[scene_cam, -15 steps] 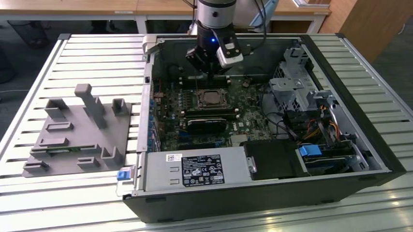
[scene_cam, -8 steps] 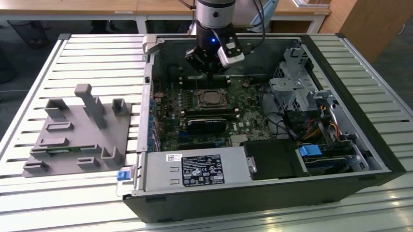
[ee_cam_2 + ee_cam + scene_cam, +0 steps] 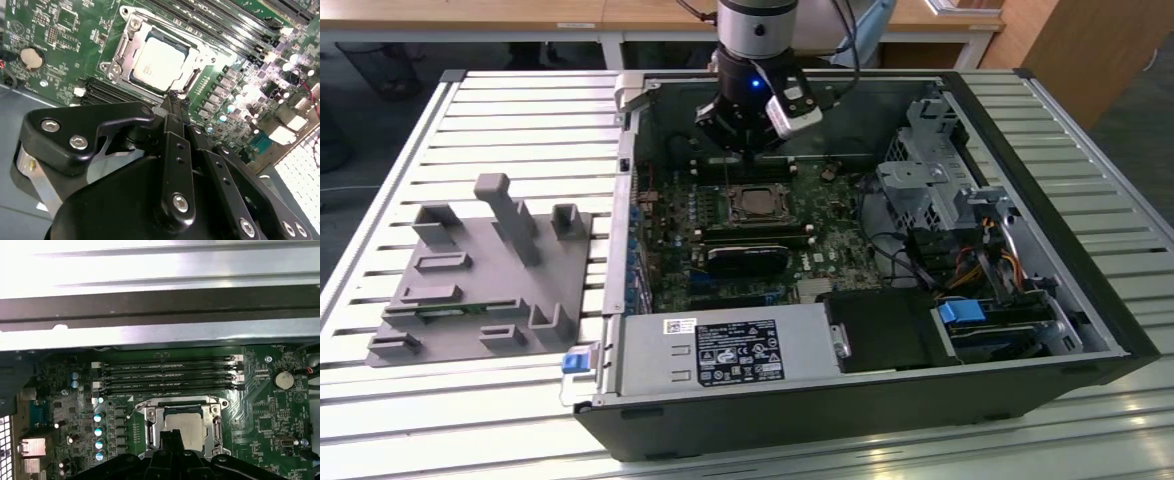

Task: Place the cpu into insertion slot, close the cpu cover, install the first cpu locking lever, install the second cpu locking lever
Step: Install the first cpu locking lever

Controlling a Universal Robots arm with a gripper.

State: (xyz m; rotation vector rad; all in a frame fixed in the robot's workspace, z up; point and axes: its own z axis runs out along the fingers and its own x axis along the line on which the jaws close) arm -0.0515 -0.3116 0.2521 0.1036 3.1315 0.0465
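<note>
The cpu [image 3: 160, 62] is a silver-tan square lying flat in the insertion slot [image 3: 754, 203] on the green board inside the open computer case. The silver cpu cover [image 3: 125, 47] lies down around it, with the chip showing through its window. In the first wrist view the cpu [image 3: 187, 427] and the cpu cover [image 3: 150, 430] sit just beyond the black fingers. My gripper [image 3: 172, 97] is shut, and its tip sits at the edge of the socket. In the exterior view the gripper [image 3: 744, 148] hangs over the board just behind the socket.
Long black memory slots [image 3: 165, 372] run beside the socket. A black cooler [image 3: 747, 262], a power supply [image 3: 727, 350] and a metal drive cage [image 3: 934, 190] fill the case. A grey fixture block [image 3: 480, 270] stands on the slatted table at the exterior view's left.
</note>
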